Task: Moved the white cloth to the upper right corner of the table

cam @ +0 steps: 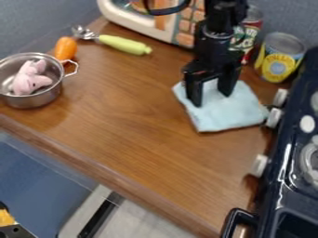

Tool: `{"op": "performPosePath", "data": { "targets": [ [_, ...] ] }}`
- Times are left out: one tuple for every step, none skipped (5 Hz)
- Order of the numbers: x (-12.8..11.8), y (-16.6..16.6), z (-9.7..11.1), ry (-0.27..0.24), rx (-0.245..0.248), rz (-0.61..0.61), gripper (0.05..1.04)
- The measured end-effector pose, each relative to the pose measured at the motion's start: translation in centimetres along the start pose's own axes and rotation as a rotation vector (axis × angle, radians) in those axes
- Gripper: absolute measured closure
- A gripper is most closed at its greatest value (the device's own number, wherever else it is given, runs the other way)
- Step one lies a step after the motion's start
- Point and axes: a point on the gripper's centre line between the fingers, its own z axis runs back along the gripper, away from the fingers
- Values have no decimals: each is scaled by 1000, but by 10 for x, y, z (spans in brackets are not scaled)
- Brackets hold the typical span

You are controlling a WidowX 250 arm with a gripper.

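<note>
Cloth: spread nearly flat on the table, upper right area, beside the stove. Its right corner lies at the knobs; contact there cannot be told. Yellow can and red can stand behind, so they probably limit any further shift toward the back.

Gripper: points down over the cloth, fingers spread with fabric visible between them, nothing pinched. The downward pose suits either closing on a fold or lifting clear after a release; one view does not settle which. Placement looks close to the goal. If a nudge is needed, a shallow pinch should do, as limp fabric would likely bunch under a hard push or snag on a knob.

Pot, holding a pink toy, sits far left, well apart from the work.
</note>
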Motion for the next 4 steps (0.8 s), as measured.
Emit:
{"op": "performPosePath", "data": {
  "targets": [
    [0, -14, 0, -15, -15, -32, 83],
    [6, -27, 1, -21, -15, -46, 82],
    [10, -32, 1, -31, -16, -48, 81],
    [12, -29, 1, -41, -11, -31, 83]
  ]
}}
